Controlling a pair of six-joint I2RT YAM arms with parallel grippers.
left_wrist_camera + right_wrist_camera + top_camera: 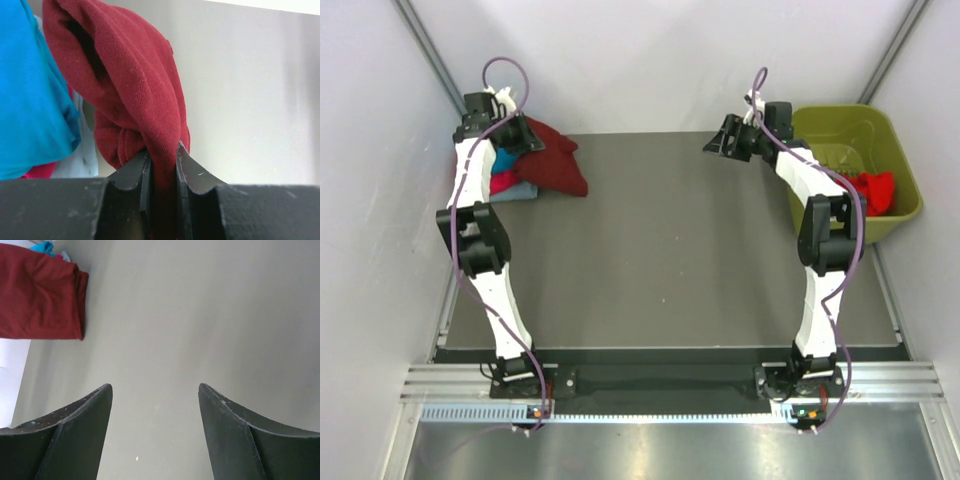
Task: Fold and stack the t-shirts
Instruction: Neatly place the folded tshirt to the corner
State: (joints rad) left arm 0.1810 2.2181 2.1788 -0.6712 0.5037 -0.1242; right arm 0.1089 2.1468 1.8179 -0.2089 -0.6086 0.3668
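A folded dark maroon t-shirt (552, 160) hangs above a stack at the table's far left. Under it show the teal t-shirt (504, 160), the pink-red t-shirt (502, 182) and the pale grey-blue t-shirt (516, 194). My left gripper (512, 132) is shut on a fold of the maroon shirt (135, 95), with the teal shirt (30, 100) beside it. My right gripper (713, 143) is open and empty above bare table; its wrist view shows the maroon shirt (40, 300) far off. The bright red t-shirt (872, 190) lies in the basket.
The olive-green plastic basket (845, 125) stands at the far right of the table. White walls close in the left, right and back. The grey table surface (670, 250) spreads between the arms.
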